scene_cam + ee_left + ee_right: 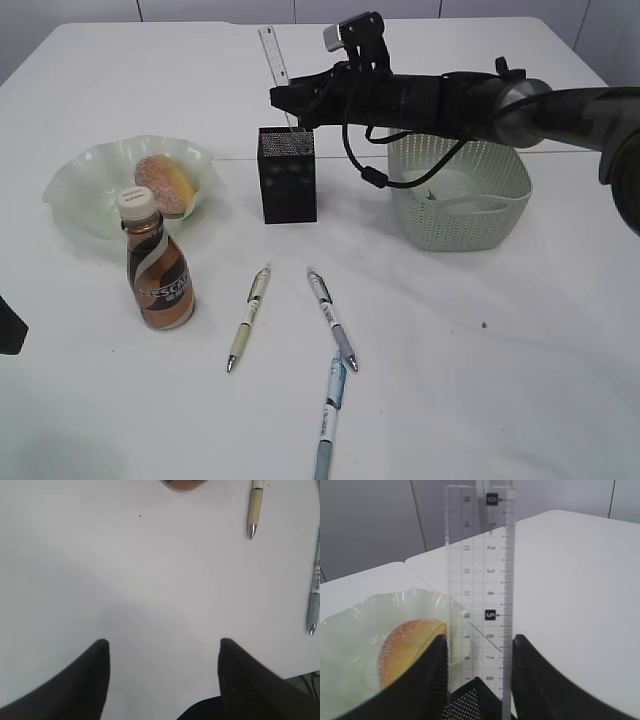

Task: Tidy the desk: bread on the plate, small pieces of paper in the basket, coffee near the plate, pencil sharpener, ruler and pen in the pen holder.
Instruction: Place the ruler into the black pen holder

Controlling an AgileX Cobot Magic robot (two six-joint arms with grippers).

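My right gripper point(290, 100) reaches across the table and is shut on the clear ruler point(273, 50) across its width. It holds the ruler upright, with the lower end at the mouth of the black mesh pen holder point(288, 175). The right wrist view shows the ruler point(480, 580) between both fingers, above the pen holder point(472, 700). The bread point(165, 183) lies in the green plate point(80, 185), and the coffee point(158, 265) stands just in front of the plate. Three pens point(248, 318) point(332, 318) point(330, 415) lie on the table. My left gripper point(162, 642) hangs open over bare table. The pencil sharpener is out of view.
The grey-green basket point(470, 215) stands right of the pen holder, under my right arm; what lies inside it is unclear. In the left wrist view, two pens point(256, 505) point(315, 590) lie ahead and to the right of the open jaws.
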